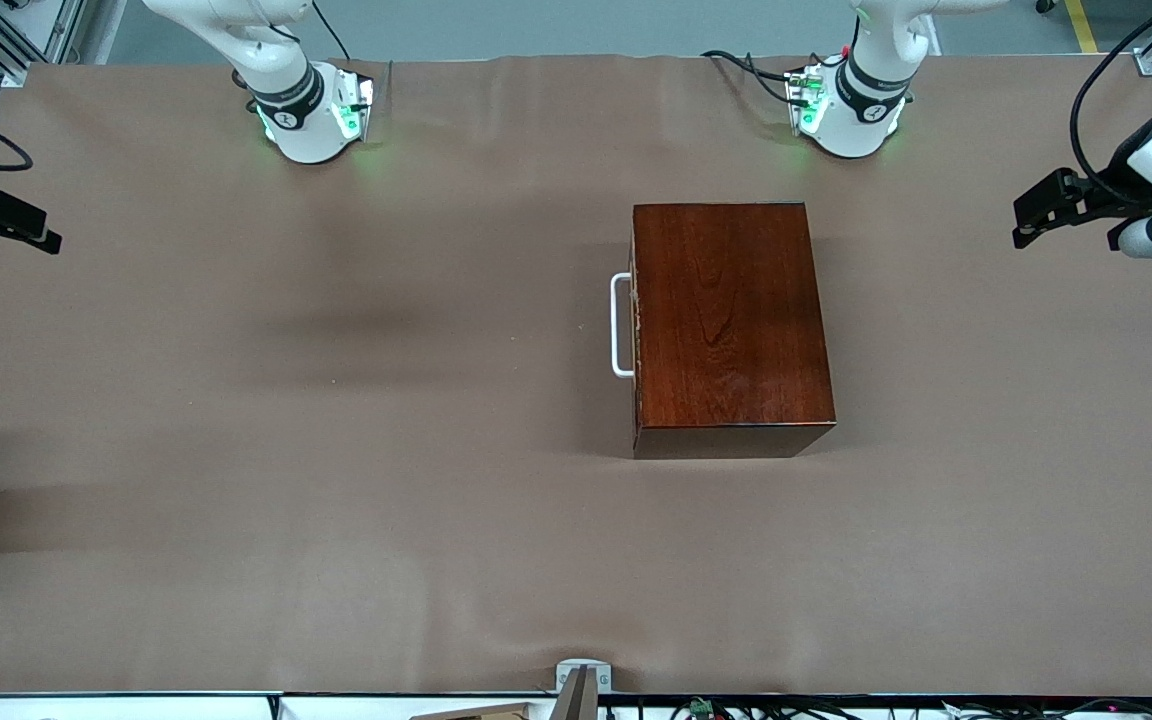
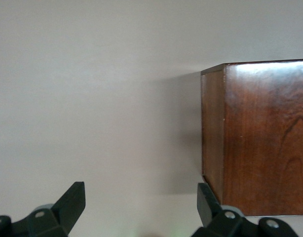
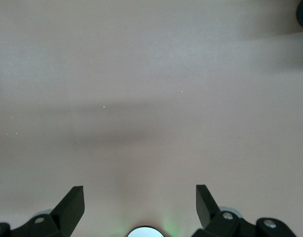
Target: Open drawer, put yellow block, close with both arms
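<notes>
We see the wooden box point(image 1: 731, 325) resting on the brown table point(image 1: 336, 450), slightly toward the left arm's end and nearer to the robot bases than to the front camera. Its drawer point(image 1: 635, 325) is fully pushed in, and the white handle point(image 1: 621, 325) projects from the side of the box that faces the right arm's end of the table. We find no yellow block in any view. The left gripper point(image 2: 141, 207) hangs over bare table just beside the box, at the left arm's end of the table; its jaws are spread wide with nothing between the fingers point(image 2: 72, 202). The right gripper point(image 3: 140, 207) hangs over bare table at the right arm's end, well apart from the box; its jaws are likewise spread wide and hold nothing. Both arm bases point(image 1: 311, 115) stand along the table edge farthest from the front camera, lit green.
</notes>
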Controlling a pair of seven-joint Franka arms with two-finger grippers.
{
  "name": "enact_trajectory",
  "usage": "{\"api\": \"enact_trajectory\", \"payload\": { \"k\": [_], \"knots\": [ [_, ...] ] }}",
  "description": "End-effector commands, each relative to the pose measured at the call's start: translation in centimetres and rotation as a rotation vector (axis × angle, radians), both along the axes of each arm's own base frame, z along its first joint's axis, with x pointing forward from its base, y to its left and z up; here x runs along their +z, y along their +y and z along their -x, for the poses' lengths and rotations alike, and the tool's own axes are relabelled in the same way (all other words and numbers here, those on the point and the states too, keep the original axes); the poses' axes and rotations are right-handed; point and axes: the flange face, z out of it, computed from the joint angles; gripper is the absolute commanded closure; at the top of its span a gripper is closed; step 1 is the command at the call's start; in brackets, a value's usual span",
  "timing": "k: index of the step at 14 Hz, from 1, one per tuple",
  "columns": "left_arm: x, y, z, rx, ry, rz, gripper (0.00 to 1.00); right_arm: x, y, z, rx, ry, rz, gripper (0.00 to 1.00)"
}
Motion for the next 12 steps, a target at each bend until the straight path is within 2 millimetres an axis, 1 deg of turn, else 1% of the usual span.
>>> {"api": "enact_trajectory", "payload": {
  "k": [1,6,12],
  "knots": [
    [0.4,0.43,0.33,-0.004,-0.02,0.029,0.0,0.49,0.12,0.64,0.009,-0.008,-0.014,0.0],
    [-0.03,0.72,0.06,0.025,-0.01,0.025,0.0,0.43,0.11,0.56,0.009,-0.009,-0.014,0.0],
    [-0.05,0.8,0.07,0.025,-0.009,0.017,0.0,0.35,-0.06,0.54,0.004,-0.008,-0.014,0.0]
  ]
}}
